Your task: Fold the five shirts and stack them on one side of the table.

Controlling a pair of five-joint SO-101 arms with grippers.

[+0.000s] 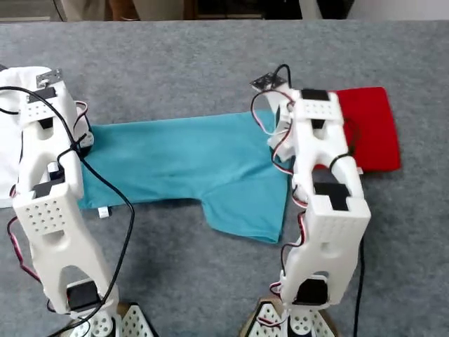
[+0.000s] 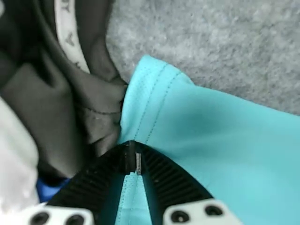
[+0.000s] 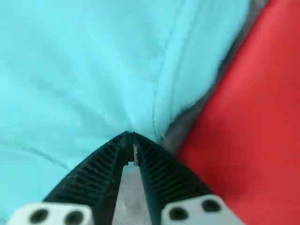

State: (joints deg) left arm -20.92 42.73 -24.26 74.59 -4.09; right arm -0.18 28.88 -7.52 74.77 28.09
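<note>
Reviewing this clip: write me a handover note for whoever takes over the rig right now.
Left hand: shut on one end of the teal shirt, next to a dark cloth and a white cloth.
Right hand: shut on the teal shirt's other end, beside the red shirt.
Done: the red shirt lies folded on the right side of the table.
Left: fold the teal shirt, now only folded in half, and stack it; then the clothes on the left.

The high camera is looking down over the table [image 1: 210,63]; 2 wrist cameras are peering close at the teal shirt [image 1: 182,158], which all 3 views are sharing.
</note>
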